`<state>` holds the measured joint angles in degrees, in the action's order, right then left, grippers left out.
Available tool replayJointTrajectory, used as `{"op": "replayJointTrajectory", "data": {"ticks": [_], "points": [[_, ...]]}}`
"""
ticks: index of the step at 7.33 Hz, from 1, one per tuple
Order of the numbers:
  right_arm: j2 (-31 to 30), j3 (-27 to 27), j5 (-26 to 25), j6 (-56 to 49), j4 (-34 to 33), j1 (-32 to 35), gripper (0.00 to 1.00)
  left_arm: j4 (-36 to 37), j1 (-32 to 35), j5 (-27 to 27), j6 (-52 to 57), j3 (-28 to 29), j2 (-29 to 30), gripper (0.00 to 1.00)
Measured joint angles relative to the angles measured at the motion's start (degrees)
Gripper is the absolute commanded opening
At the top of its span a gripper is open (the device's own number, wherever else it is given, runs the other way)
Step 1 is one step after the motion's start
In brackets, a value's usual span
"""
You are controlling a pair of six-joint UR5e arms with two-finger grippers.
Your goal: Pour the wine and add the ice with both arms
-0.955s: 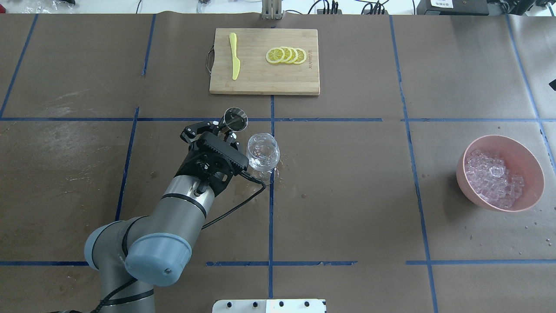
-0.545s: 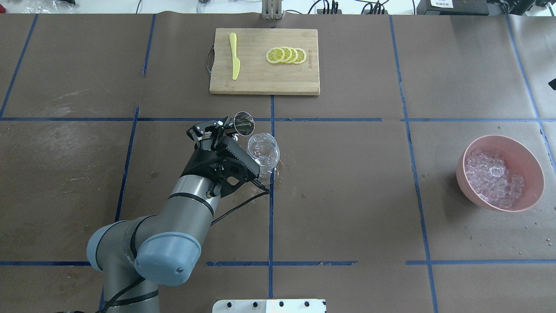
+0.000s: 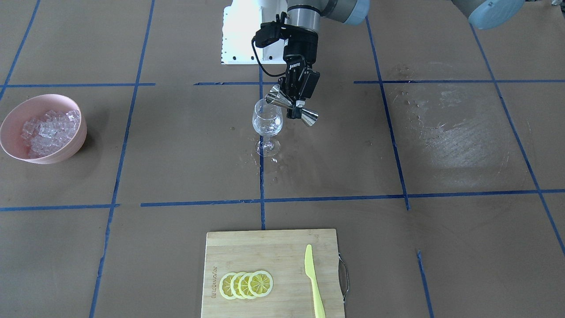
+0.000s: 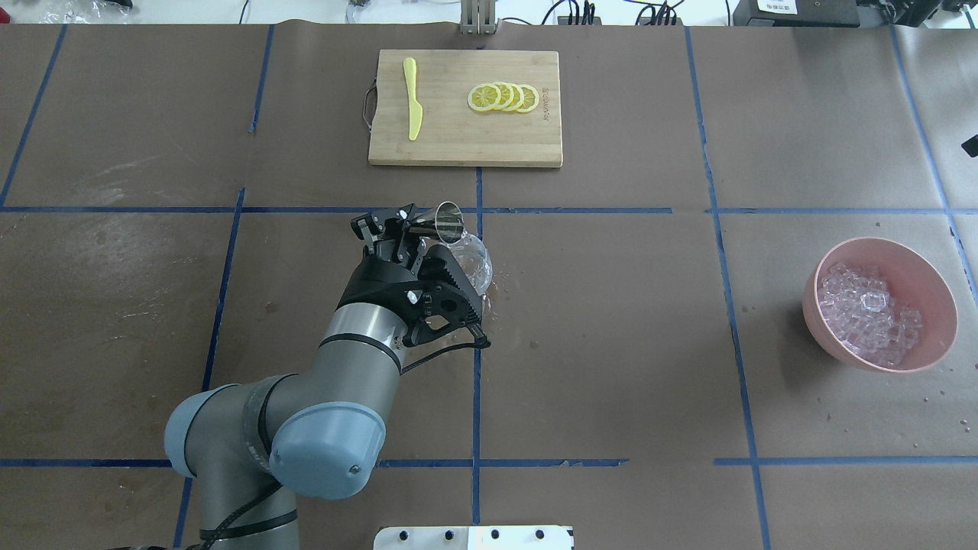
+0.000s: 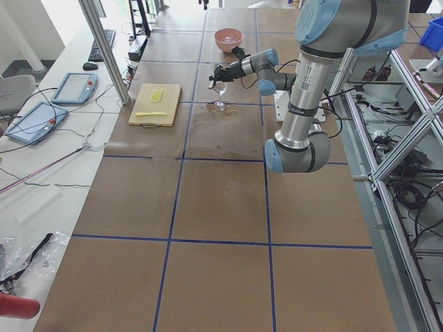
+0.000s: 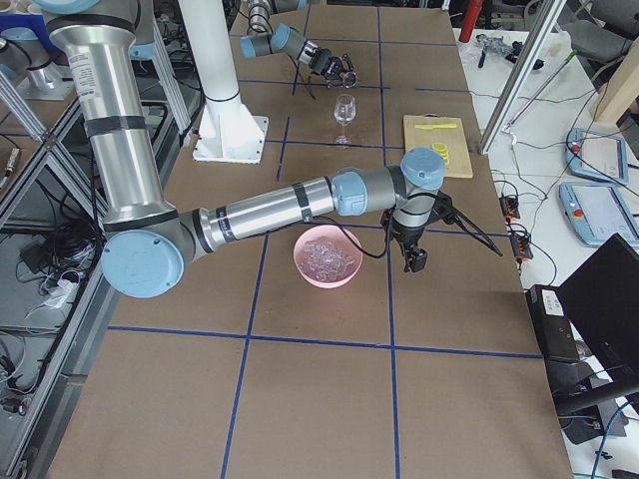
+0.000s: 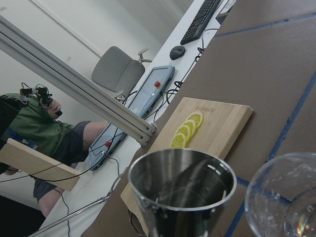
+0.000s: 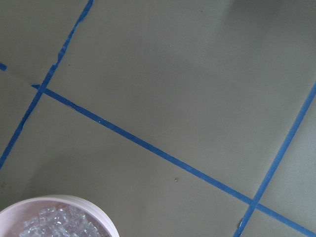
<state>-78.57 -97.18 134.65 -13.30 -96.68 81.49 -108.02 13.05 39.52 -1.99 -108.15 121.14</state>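
Observation:
My left gripper [image 4: 412, 225] is shut on the waist of a steel double-cone jigger [image 4: 448, 221]. The jigger is tilted, its mouth over the rim of the clear wine glass [image 3: 267, 121] that stands at the table's middle. In the left wrist view the jigger's [image 7: 182, 190] inside is dark, and I see no stream of wine. The ice [image 4: 867, 309] is heaped in a pink bowl [image 4: 928, 279] at the right. The right gripper [image 6: 414, 254] hangs beside the bowl on its far side; I cannot tell whether it is open. The right wrist view shows the bowl rim [image 8: 94, 210].
A wooden cutting board [image 4: 464, 141] at the far middle carries lemon slices [image 4: 504, 97] and a yellow plastic knife [image 4: 412, 99]. Wet spots [image 3: 265, 163] lie around the glass foot. The white robot base [image 3: 240, 35] is at the near edge.
My left gripper has swung right toward the glass and tipped the jigger further, so its mouth now sits over the glass rim. The glass and bowl have not moved.

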Motion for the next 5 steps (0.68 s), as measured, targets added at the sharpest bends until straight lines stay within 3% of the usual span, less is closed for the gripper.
{"op": "replayJointTrajectory", "data": {"ticks": [5], "points": [[-0.05,0.00,0.00,0.03,0.00,-0.17,1.00,11.58,0.08,2.96,9.47,-2.68,0.53,0.00]]}}
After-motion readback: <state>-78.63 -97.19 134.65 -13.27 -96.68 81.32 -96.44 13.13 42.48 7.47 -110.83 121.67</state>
